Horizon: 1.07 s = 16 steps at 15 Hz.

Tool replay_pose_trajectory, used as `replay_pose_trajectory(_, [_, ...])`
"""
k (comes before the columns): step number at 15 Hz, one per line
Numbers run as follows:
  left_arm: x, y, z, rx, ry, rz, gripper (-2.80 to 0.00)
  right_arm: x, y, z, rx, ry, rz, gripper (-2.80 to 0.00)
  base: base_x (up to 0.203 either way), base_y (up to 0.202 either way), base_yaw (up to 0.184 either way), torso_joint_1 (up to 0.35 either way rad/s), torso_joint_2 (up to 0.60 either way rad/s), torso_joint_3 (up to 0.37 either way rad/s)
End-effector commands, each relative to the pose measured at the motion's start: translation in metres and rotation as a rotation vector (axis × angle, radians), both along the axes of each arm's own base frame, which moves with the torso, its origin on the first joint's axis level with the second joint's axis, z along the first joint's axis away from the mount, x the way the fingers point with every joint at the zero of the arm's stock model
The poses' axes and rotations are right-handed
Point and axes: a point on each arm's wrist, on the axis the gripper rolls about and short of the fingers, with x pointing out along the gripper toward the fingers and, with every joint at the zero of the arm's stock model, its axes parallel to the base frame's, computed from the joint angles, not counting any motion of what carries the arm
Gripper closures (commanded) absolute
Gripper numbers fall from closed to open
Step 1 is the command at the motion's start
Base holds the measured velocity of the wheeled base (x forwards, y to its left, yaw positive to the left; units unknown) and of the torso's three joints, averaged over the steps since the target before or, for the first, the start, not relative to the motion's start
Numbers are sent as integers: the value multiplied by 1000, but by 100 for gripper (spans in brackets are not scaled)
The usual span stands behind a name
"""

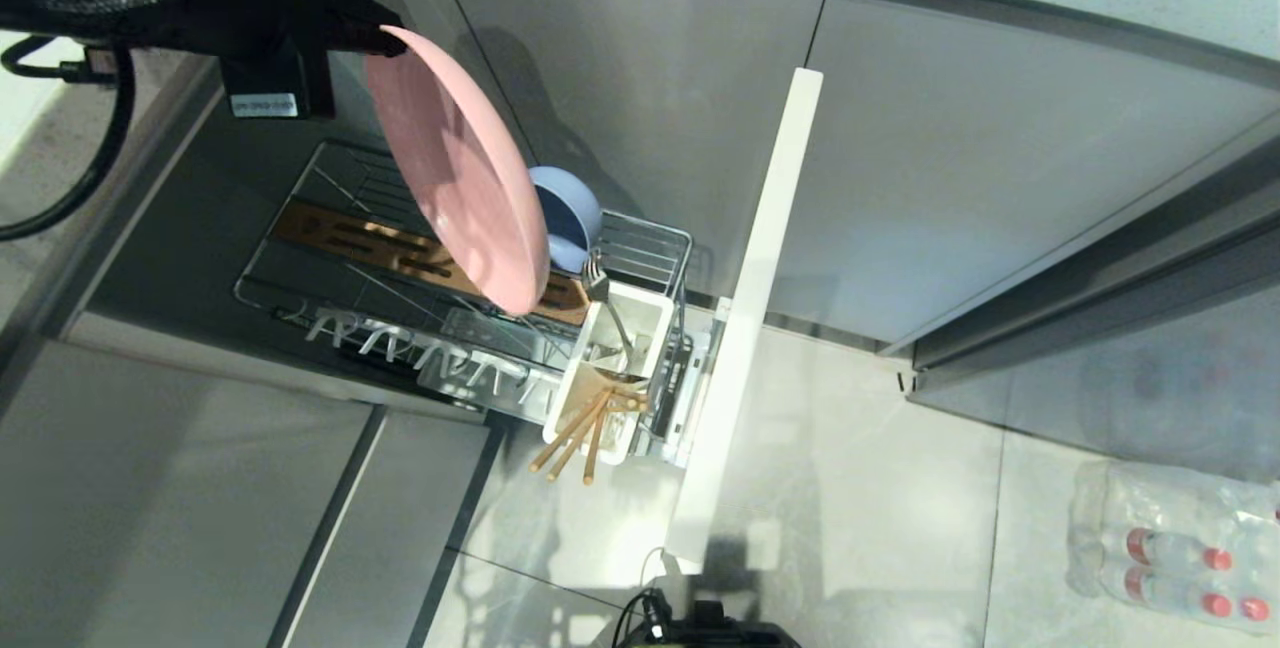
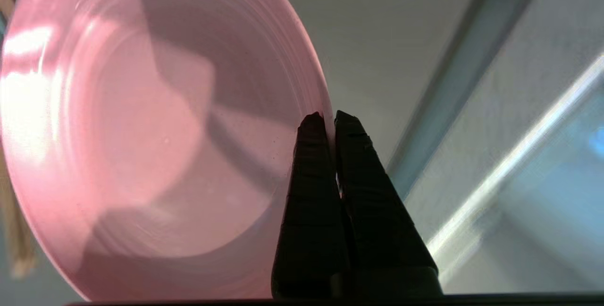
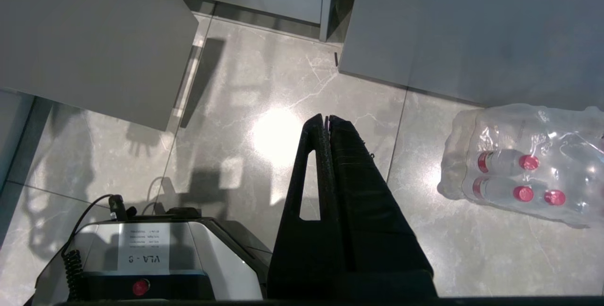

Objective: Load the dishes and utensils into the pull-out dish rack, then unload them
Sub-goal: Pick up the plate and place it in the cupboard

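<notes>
My left gripper (image 2: 329, 116) is shut on the rim of the salmon-pink plate (image 2: 141, 131), which it holds tilted on edge above the pull-out dish rack (image 1: 330, 313). In the head view the plate (image 1: 455, 168) hangs over the rack's brown slotted strip, with the gripper (image 1: 392, 43) at its upper edge. The blue bowl (image 1: 568, 218) sits in the rack just behind the plate. The fork (image 1: 600, 290) and the wooden chopsticks (image 1: 582, 433) stand in the white utensil cup (image 1: 640, 313). My right gripper (image 3: 326, 118) is shut, empty, parked over the floor.
The rack's narrow white cabinet front (image 1: 755, 308) juts out toward me on the right. White plate prongs (image 1: 420, 353) line the rack's near side. A shrink-wrapped pack of bottles (image 1: 1170, 538) lies on the floor at the right. Grey cabinet doors stand behind.
</notes>
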Motion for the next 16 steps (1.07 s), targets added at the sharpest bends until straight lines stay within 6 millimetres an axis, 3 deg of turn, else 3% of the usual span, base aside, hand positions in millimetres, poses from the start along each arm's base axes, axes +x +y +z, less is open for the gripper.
replay_pose_trajectory(1, [11,-5,-9,15,28,54,0,0,0,0,0,1,0,0,0,0,0,0,0,0])
replay_pose_trajectory(8, [29,-13,-36,9,123,158,0,0,0,0,0,1,-1,0,0,0,0,0,0,0])
replay_pose_trajectory(16, [44,-20,-52,-30,106,229,0,0,0,0,1,1,0,0,0,0,0,0,0,0])
